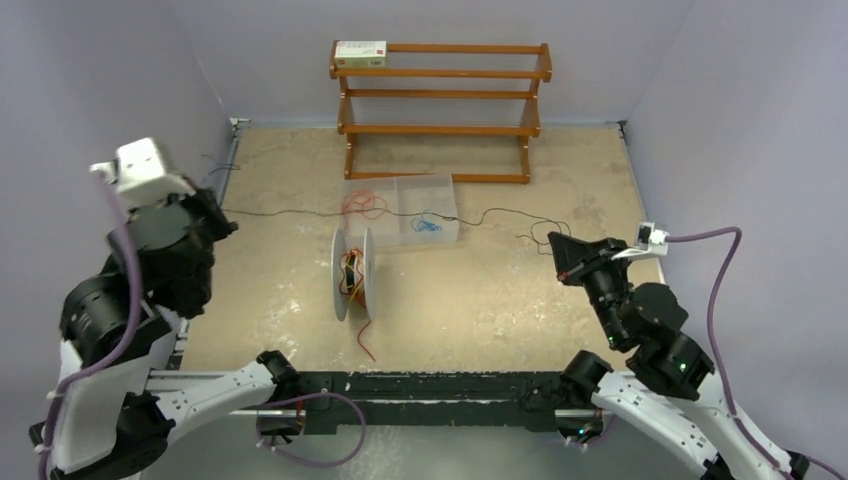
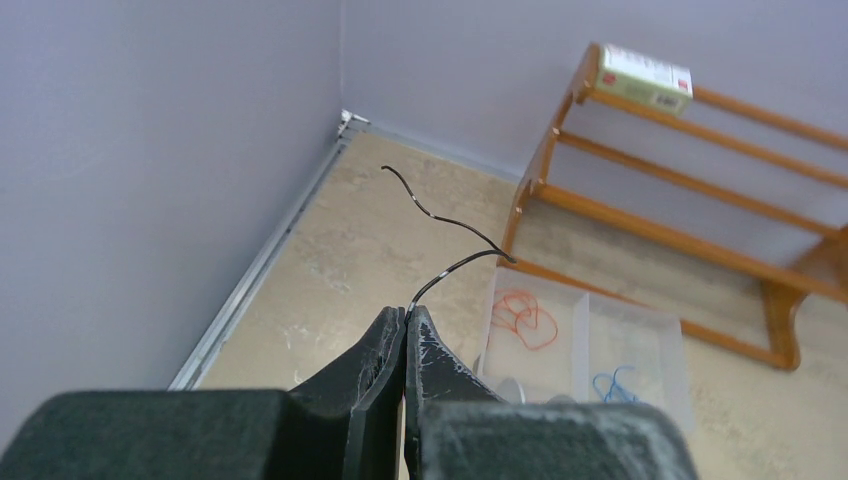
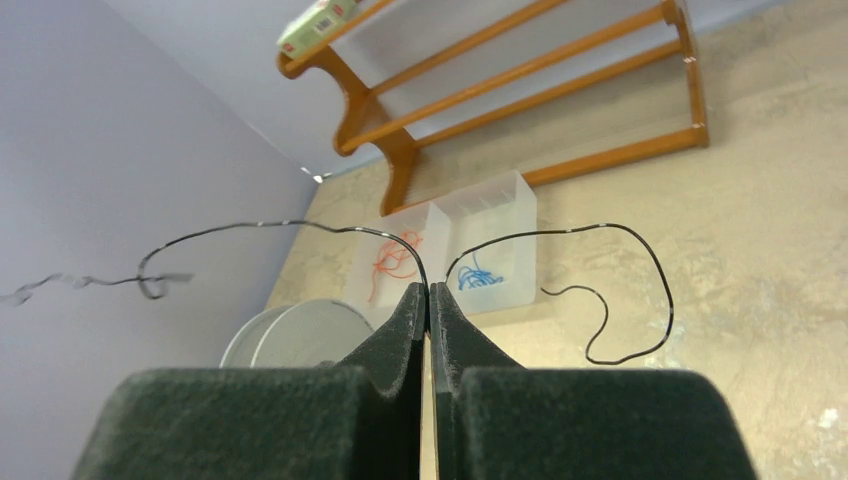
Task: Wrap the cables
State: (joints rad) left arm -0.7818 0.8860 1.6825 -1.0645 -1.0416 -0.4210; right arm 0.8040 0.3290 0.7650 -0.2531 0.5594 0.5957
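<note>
Jaws on your left end effector (image 2: 405,312) are pressed together on the black cable (image 2: 432,216), which comes out at the very tips. A kinked free tail stands up from them and ends in the air toward the corner of the walls. Your right end effector (image 3: 429,288) is clamped on the same cable, also at its tips. In its wrist view one stretch arcs away to the left, and a shorter stretch loops round to the right and ends in a loose curl over the bench (image 1: 500,300). From above, the cable is strung between your two arms, wavy rather than taut, crossing the clear tray (image 1: 440,195) on the way. Whether it touches the tray you cannot tell.

The spool (image 1: 340,280) stands on the rims of its flanges near the middle of the bench, just on your side of the tray and well apart from both end effectors. Orange and black strands are wound on its core, and a red cable (image 1: 365,338) trails from it toward you. The tray's left compartment holds a coiled orange cable (image 1: 365,205), the right one a small blue wire (image 1: 428,224). Behind the tray a wooden rack (image 1: 440,128) stands at the back wall, with a box (image 1: 360,52) at the left end of its top shelf.
</note>
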